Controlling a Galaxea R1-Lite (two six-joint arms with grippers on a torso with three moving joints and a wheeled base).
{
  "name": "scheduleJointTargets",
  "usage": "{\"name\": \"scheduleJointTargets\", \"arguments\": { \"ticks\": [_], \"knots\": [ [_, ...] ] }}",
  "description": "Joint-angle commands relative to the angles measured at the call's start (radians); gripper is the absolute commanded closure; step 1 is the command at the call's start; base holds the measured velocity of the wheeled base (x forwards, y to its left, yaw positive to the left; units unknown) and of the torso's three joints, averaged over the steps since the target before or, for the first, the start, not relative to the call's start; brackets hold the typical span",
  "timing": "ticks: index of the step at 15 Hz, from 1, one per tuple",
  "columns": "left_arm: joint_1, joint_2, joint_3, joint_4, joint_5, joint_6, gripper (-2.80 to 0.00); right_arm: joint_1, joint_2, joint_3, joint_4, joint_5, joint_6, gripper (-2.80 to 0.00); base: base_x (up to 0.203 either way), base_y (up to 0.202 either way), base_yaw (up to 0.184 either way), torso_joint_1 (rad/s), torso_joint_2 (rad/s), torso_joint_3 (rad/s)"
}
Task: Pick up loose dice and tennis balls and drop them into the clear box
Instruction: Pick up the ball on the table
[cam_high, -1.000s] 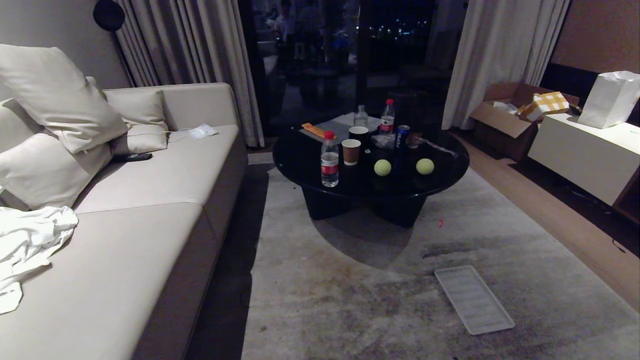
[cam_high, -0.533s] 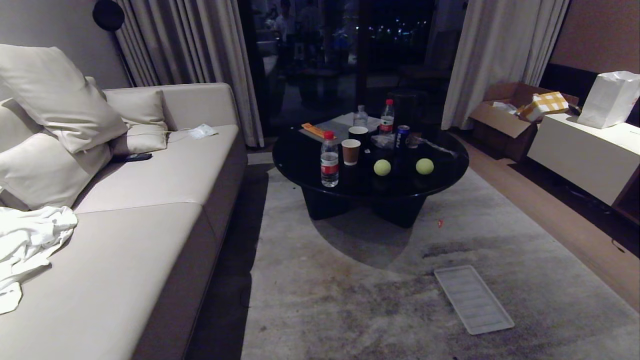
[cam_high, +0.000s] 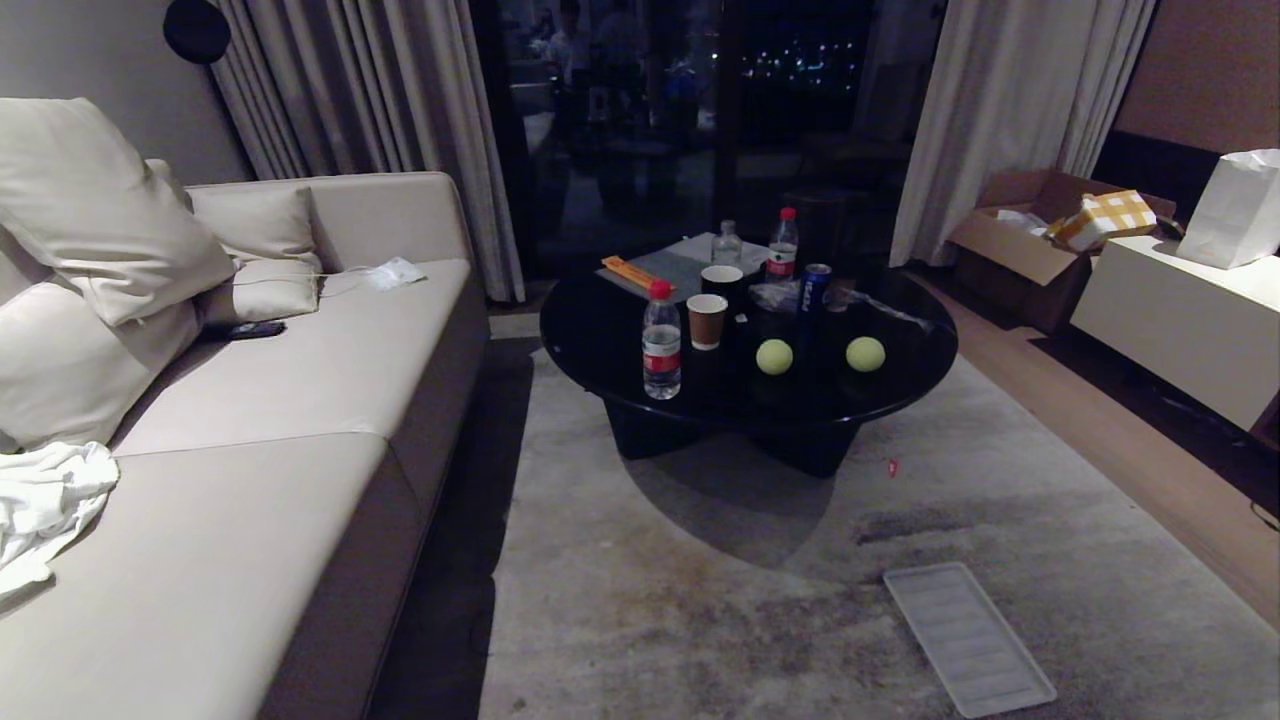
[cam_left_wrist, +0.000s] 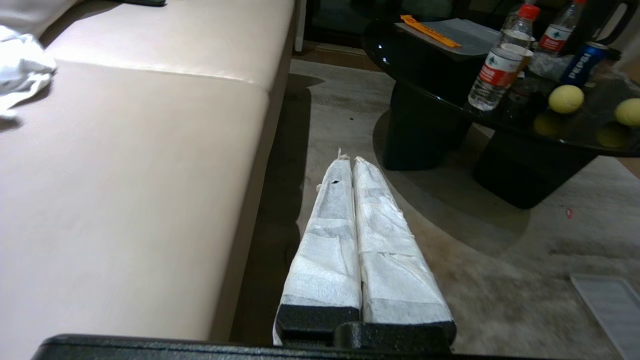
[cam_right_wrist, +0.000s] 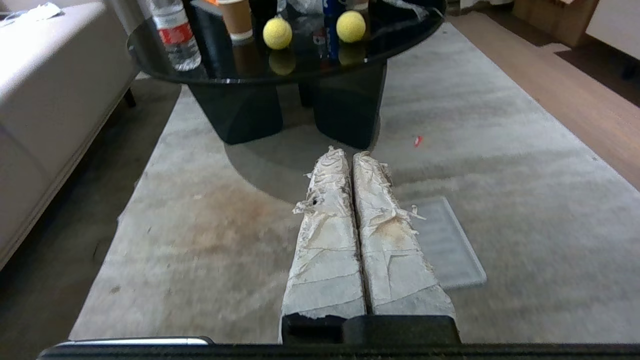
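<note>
Two tennis balls (cam_high: 774, 357) (cam_high: 865, 354) are seen side by side, a little apart, on the near half of a round black counter (cam_high: 600, 330). A water bottle (cam_high: 661, 340) and a paper cup (cam_high: 707, 321) stand to their left on the counter, with a blue can (cam_high: 816, 288), a second cup (cam_high: 721, 279), two more bottles and a grey sheet with an orange strip (cam_high: 632, 272) set farther back. No dice are seen in any view.

A flat ribbed clear box (cam_high: 968, 637) is lying on the grey rug (cam_high: 700, 620) in front of the counter, to the right. A beige sofa (cam_high: 300, 400) with cushions is seen along the left, a white cloth (cam_high: 45, 495) lying on its near seat. A cardboard box (cam_high: 1020, 245) and a white bag (cam_high: 1238, 208) are at the far right.

Neither arm is seen from the head camera. The left pincer (cam_left_wrist: 348, 162) is held above the rug beside the sofa edge, its two tape-wrapped fingers pressed together with nothing between them. The right pincer (cam_right_wrist: 348, 152) is likewise fully closed and empty, held above the rug with the clear box below it and the counter ahead.
</note>
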Motion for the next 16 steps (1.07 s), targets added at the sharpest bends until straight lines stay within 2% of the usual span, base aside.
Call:
{"name": "scheduleJointTargets", "arguments": {
  "ticks": [1, 16],
  "knots": [
    [0.0, 0.001, 0.002, 0.0, 0.001, -0.002, 0.0, 0.0, 0.002, 0.005, 0.0, 0.0, 0.0, 0.0, 0.184, 0.0, -0.001, 0.002, 0.01, 0.002],
    [0.0, 0.001, 0.002, 0.0, 0.001, -0.002, 0.0, 0.0, 0.002, 0.005, -0.001, 0.0, 0.0, 0.0, 0.183, 0.0, 0.0, 0.003, 0.0, 0.003]
  ]
}}
